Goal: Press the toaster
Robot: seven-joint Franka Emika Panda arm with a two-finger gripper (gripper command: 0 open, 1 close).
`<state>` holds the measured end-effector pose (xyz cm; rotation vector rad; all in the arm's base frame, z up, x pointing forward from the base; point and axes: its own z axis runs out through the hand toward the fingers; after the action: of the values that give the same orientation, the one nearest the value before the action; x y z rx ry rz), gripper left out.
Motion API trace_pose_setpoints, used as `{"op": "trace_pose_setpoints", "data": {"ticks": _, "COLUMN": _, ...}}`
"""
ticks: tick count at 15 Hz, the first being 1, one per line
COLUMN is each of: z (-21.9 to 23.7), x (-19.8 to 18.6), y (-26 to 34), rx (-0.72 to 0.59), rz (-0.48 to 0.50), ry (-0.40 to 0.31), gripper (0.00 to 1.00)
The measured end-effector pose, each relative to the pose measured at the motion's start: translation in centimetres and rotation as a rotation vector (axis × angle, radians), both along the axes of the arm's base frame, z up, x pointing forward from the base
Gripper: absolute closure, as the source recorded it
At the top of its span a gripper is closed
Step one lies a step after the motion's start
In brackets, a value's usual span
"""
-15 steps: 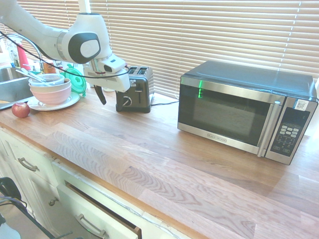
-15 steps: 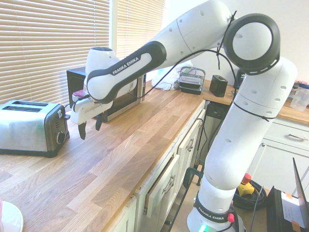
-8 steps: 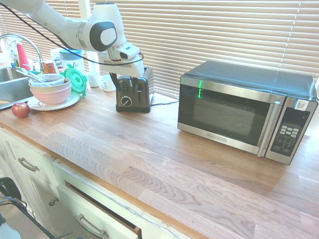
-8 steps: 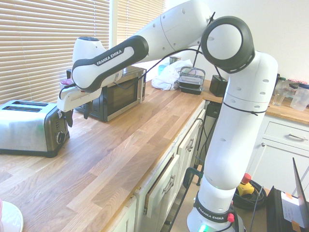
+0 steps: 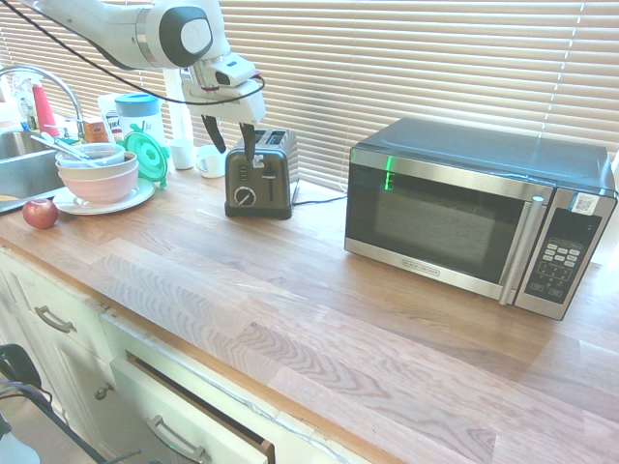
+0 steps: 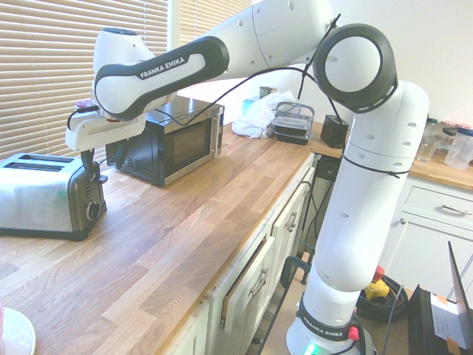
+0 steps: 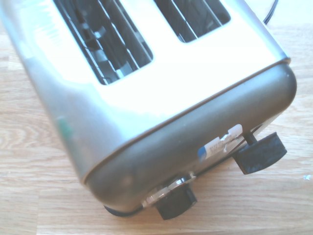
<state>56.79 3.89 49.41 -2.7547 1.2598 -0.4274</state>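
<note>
Repositioned since the earlier frame: gripper (image 5: 248,145), fingers open and empty, now poised above and to the left of the toaster (image 5: 259,175) lever (image 7: 258,152), readied for pressing.

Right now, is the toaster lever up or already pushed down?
Up. In the wrist view, the lever sits near the top of the toaster's black front, well above the dial.

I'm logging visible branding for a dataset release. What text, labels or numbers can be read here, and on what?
"FRANKA EMIKA": on the robot arm's black band.
Microwave: brand line under the door and keypad markings, too small to read.
Toaster: small blue-and-white sticker on the front panel, blurred, unreadable.
Containers by the sink: labels too small to read.
</note>
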Motion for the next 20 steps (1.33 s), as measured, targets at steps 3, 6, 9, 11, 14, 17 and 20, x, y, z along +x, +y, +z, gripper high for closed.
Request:
{"op": "trace_pose_setpoints", "data": {"ticks": 3, "z": -0.1, "x": 0.2, "y": -1.3, "rx": 0.0, "rz": -0.022, "ry": 0.007, "gripper": 1.0}}
{"op": "trace_pose_setpoints", "data": {"ticks": 6, "z": -0.6, "x": 0.4, "y": -2.1, "rx": -0.003, "rz": -0.026, "ry": 0.017, "gripper": 1.0}}
{"op": "trace_pose_setpoints", "data": {"ticks": 9, "z": -1.6, "x": 0.8, "y": -2.7, "rx": -0.007, "rz": -0.017, "ry": 0.027, "gripper": 1.0}}
{"op": "trace_pose_setpoints", "data": {"ticks": 11, "z": -2.0, "x": 1.0, "y": -2.9, "rx": -0.011, "rz": -0.011, "ry": 0.031, "gripper": 1.0}}
{"op": "trace_pose_setpoints", "data": {"ticks": 14, "z": -2.3, "x": 1.2, "y": -3.0, "rx": -0.017, "rz": -0.004, "ry": 0.032, "gripper": 1.0}}
{"op": "trace_pose_setpoints", "data": {"ticks": 17, "z": -2.0, "x": 2.2, "y": -2.9, "rx": -0.026, "rz": 0.003, "ry": 0.026, "gripper": 1.0}}
{"op": "trace_pose_setpoints", "data": {"ticks": 20, "z": -1.3, "x": 3.6, "y": -2.3, "rx": -0.042, "rz": 0.017, "ry": 0.022, "gripper": 1.0}}
